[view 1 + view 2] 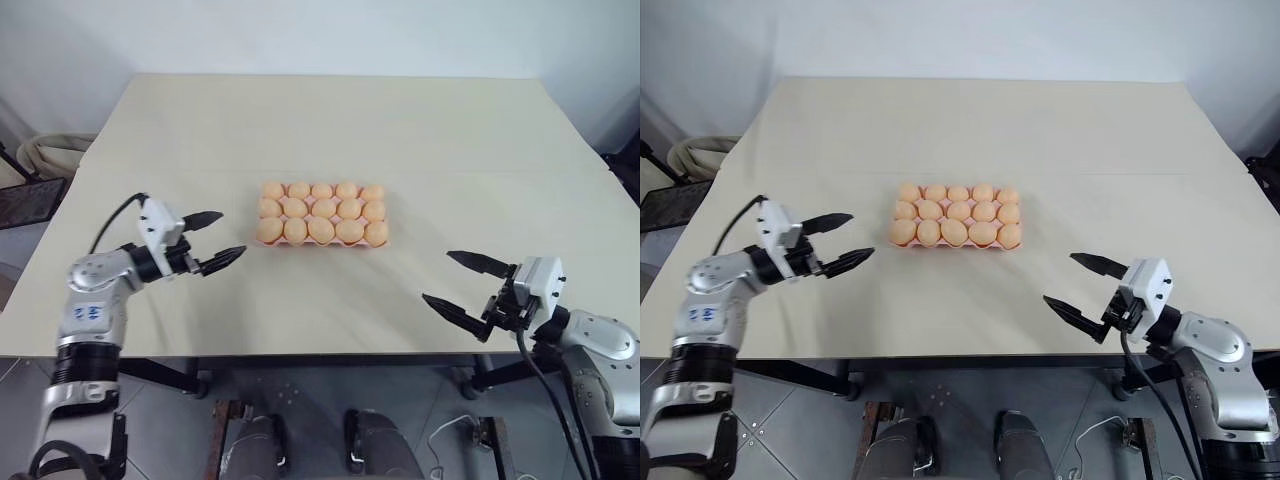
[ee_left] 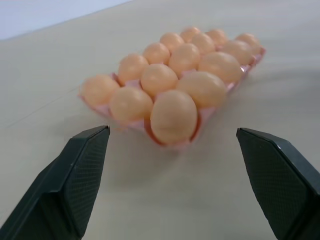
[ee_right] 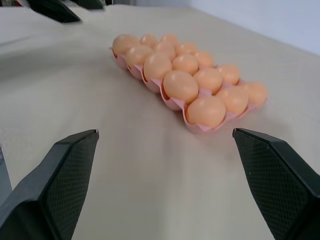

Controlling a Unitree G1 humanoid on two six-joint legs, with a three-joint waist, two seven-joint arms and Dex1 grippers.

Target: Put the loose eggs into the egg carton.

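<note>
- The left pincer [image 1: 222, 243] is wide and empty beside the egg carton [image 1: 322, 242]; the right pincer [image 1: 464, 285] is too.
- Eggs [image 1: 321, 230] fill every cup, so the job looks done.

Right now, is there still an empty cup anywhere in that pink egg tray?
No. In the head view the egg carton shows three rows of five, and an egg sits in every cup.
</note>
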